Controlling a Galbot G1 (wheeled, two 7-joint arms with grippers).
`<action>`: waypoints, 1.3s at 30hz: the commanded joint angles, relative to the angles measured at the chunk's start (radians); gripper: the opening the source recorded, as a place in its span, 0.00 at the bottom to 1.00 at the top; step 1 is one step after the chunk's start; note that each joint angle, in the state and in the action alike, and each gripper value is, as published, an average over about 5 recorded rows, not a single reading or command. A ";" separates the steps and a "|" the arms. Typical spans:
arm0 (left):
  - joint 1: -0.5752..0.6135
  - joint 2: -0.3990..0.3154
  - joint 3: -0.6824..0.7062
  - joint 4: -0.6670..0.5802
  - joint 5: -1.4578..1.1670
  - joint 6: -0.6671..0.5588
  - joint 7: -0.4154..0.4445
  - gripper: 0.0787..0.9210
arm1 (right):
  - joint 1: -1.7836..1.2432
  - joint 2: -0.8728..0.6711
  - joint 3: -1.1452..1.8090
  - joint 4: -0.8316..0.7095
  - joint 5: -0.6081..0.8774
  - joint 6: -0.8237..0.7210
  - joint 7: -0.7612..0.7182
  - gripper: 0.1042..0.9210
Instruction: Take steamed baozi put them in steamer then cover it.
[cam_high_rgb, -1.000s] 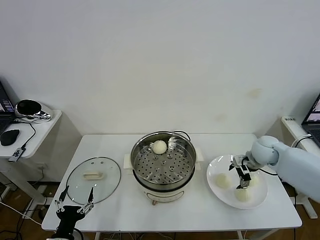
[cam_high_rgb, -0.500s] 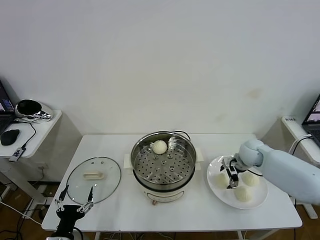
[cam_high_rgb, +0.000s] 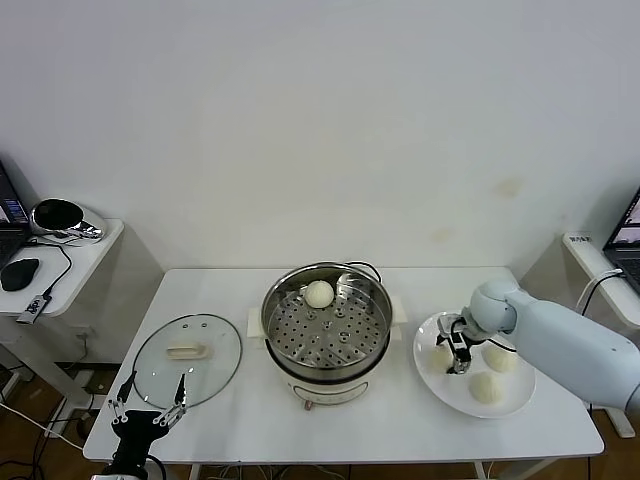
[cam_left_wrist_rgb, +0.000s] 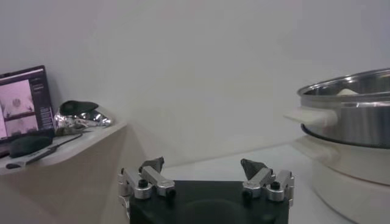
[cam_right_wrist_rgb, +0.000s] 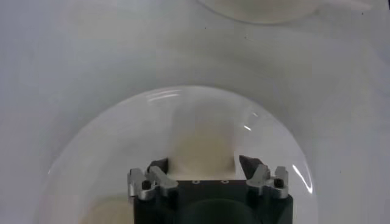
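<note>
**Right gripper closing on a bun over the plate, left arm idle by the lid**

The right gripper (cam_high_rgb: 458, 356) sits at the right of the head view, low over the flat white plate (cam_high_rgb: 512, 398), and its two fingers (cam_right_wrist_rgb: 159, 164) are just starting to close around one small cream-white steamed bun (cam_right_wrist_rgb: 201, 148). In the wrist view that bun fills the gap between the fingertips, but it isn't pinched yet and is still on the plate. Two more cream-white buns stay on the same plate: one (cam_high_rgb: 500, 357) just right of the gripper, another (cam_high_rgb: 485, 388) nearer the bottom edge of the frame.

Moving toward the centre, the round shiny stainless-steel steamer (cam_high_rgb: 327, 330) stands on its white electric base, uncovered, with one bun (cam_high_rgb: 319, 293) lying on the perforated tray near the back wall.

Further left, the round clear glass lid (cam_high_rgb: 187, 359) with its cream-white oblong handle lies flat on the white table (cam_high_rgb: 400, 425), well apart from the steamer.

The left gripper (cam_high_rgb: 150, 403) is parked at the lower left of the frame, just below the lid, fingers spread wide and holding nothing.
</note>
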 joint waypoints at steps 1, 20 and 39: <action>0.000 0.001 0.000 -0.001 -0.001 0.000 0.000 0.88 | 0.049 -0.043 -0.003 0.045 0.028 -0.011 -0.013 0.58; -0.025 0.014 0.024 0.003 -0.010 0.011 0.002 0.88 | 0.908 -0.020 -0.509 0.340 0.583 -0.218 0.017 0.61; -0.049 0.019 -0.007 0.034 -0.022 0.002 0.000 0.88 | 0.702 0.537 -0.525 0.120 0.863 -0.471 0.210 0.61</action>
